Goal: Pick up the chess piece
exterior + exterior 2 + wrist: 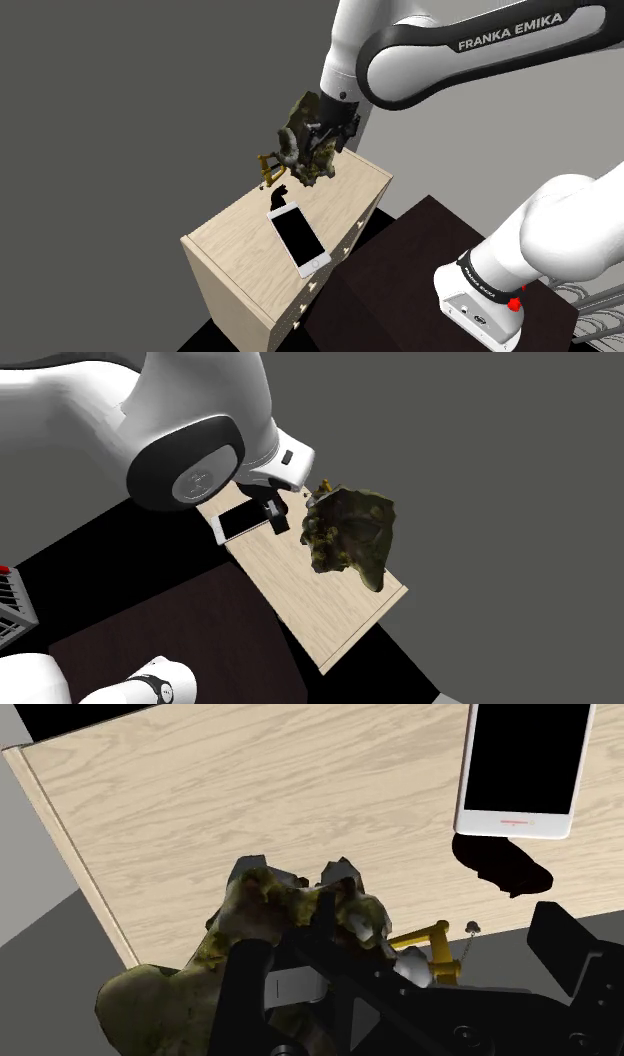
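The chess piece [302,138] is the small black figure beside the phone; the lumpy olive-brown mass and the small gold thing are other objects. It rests on the light wooden dresser top [235,250]. My gripper [322,140] is open wide. In the wrist view the olive lump [285,909] wraps around one black finger [243,989], while the other finger [563,954] stands well apart past the gold thing [432,949]. In the second exterior view the olive lump is beside the gripper [279,517].
A white-framed phone with a black screen [298,238] lies flat on the dresser near its drawer-front edge, and it appears again as the phone [522,766] in the wrist view. The dark brown stand [430,250] sits close beside the dresser. A wire rack [598,300] is at the lower right.
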You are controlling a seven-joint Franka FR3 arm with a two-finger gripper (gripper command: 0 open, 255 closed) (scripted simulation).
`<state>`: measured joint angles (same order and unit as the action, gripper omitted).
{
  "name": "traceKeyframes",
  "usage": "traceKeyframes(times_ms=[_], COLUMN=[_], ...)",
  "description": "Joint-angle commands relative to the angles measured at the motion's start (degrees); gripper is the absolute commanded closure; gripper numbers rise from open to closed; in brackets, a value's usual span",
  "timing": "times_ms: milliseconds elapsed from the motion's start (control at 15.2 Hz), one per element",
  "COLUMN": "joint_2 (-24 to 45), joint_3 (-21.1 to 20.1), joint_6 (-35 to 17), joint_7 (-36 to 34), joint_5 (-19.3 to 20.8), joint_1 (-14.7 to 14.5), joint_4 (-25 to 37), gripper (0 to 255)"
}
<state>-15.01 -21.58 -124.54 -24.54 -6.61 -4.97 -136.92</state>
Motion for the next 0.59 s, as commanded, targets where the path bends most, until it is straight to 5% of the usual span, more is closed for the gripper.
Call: traceKeyframes(times_ms=[0,528], joint_2=[4.87,22.12], joint_3=[-2.16,-6.19], joint_6=[-1.75,-5.77], joint_7=[-3.49,-16.72], joint_5=[2.09,13.27], joint_1=[-0.02,-2.45], joint_4=[2.51,11.57], gripper=[0,0])
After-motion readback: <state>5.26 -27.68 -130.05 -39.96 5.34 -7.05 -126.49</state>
